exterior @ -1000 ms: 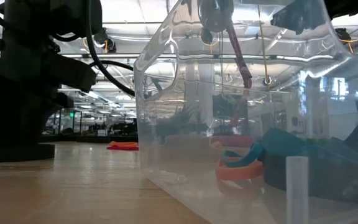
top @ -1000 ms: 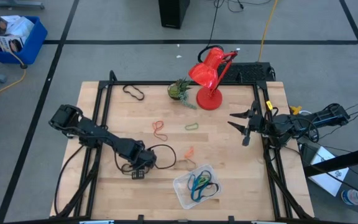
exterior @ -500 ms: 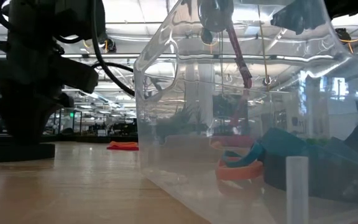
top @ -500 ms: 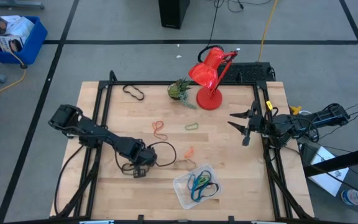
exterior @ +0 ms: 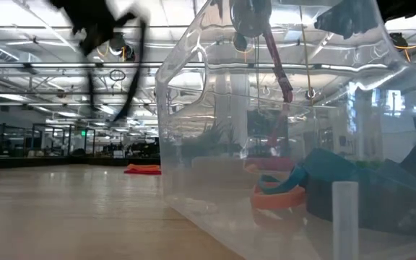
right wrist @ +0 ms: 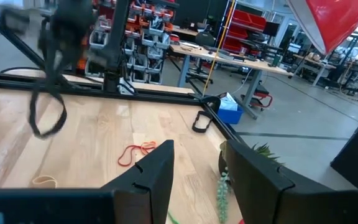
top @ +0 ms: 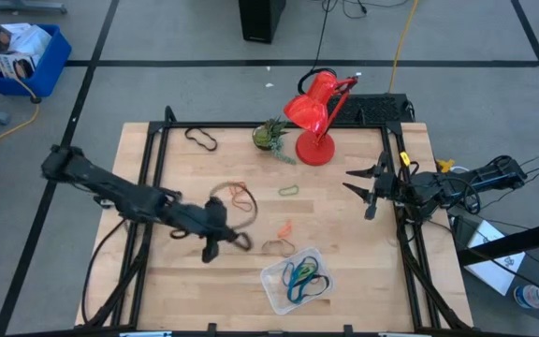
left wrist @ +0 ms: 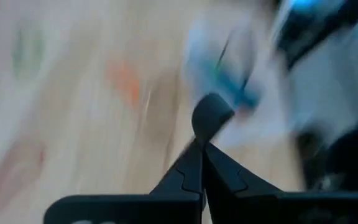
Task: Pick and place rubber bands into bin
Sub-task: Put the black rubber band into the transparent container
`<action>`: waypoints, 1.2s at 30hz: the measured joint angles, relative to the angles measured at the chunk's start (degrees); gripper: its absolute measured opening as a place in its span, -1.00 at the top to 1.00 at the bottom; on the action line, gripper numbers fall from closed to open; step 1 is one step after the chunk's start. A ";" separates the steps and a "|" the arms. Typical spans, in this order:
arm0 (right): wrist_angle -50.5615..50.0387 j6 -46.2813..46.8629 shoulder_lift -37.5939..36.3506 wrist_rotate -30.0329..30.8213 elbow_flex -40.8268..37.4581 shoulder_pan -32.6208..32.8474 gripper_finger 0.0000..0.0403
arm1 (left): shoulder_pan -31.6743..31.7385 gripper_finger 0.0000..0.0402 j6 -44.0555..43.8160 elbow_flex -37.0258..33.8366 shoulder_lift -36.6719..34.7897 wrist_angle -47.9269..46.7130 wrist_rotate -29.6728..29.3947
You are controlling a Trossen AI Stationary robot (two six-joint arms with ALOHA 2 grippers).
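Observation:
My left gripper [top: 213, 229] is raised above the table's middle, left of the bin, and is shut on a large black rubber band [top: 240, 220]. The band hangs from it as a loop, which also shows in the right wrist view [right wrist: 47, 115] and the low view [exterior: 125, 79]. The clear bin [top: 271, 288] stands near the front edge with blue, green and black bands inside. Loose red [top: 241, 194], green [top: 289, 190], orange [top: 284, 227] and tan [top: 277, 246] bands lie flat on the wood. My right gripper [top: 365, 192] waits open at the table's right edge. My left gripper pinches the black band between its two shut fingertips, where a dark bit of it [left wrist: 209, 117] sticks out. The picture is blurred, so I cannot tell whether it holds one strand or two. The band hangs below the fingers as a slack loop [right wrist: 42, 121], clear of the table.
A red desk lamp [top: 316, 117] and a small potted plant [top: 271, 136] stand at the far edge. Another black band [top: 201, 139] lies at the far left. The bare wood lies between the loose bands and the right gripper.
My left gripper has gone up from the table beside the bin, and is now shut. The black band, which stood up as a loop in the air next to it, is lifted clear and now hangs from the fingers. The right arm has kept still.

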 joint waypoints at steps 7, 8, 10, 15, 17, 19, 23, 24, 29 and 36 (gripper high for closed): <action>0.17 -0.08 -0.02 0.00 0.00 0.00 0.29 | 0.04 0.98 12.97 0.09 -9.00 24.41 -4.43; 0.17 -0.09 0.00 0.00 0.00 0.00 0.29 | 0.06 0.98 15.08 0.10 -9.15 28.98 -4.67; 0.17 -0.11 -0.01 0.00 0.00 0.00 0.29 | 0.14 0.98 19.95 0.15 -9.09 35.86 -5.12; 0.17 -0.52 0.00 0.00 0.00 0.00 0.29 | 0.69 0.98 26.84 0.15 -7.96 43.14 -5.01; 0.17 -0.52 0.00 0.00 0.00 0.02 0.29 | 0.79 0.98 26.62 0.11 -7.91 43.07 -5.08; 0.17 -0.54 -0.01 0.00 0.00 0.02 0.29 | 1.00 0.99 26.02 0.88 -7.93 41.62 -5.09; 0.17 -0.54 0.00 0.00 0.00 0.02 0.29 | 1.18 0.98 26.10 7.50 -5.08 33.98 -4.60; 0.17 -0.54 -0.02 0.00 0.00 0.02 0.29 | 1.18 0.99 26.37 10.53 -3.72 30.36 -3.96; 0.19 -0.52 0.00 0.00 0.00 0.02 0.29 | 1.16 0.98 29.28 29.81 6.42 8.40 -3.19; 0.17 0.05 -0.01 -0.20 0.00 0.02 0.29 | 1.29 0.97 29.22 52.73 23.28 -11.80 -2.15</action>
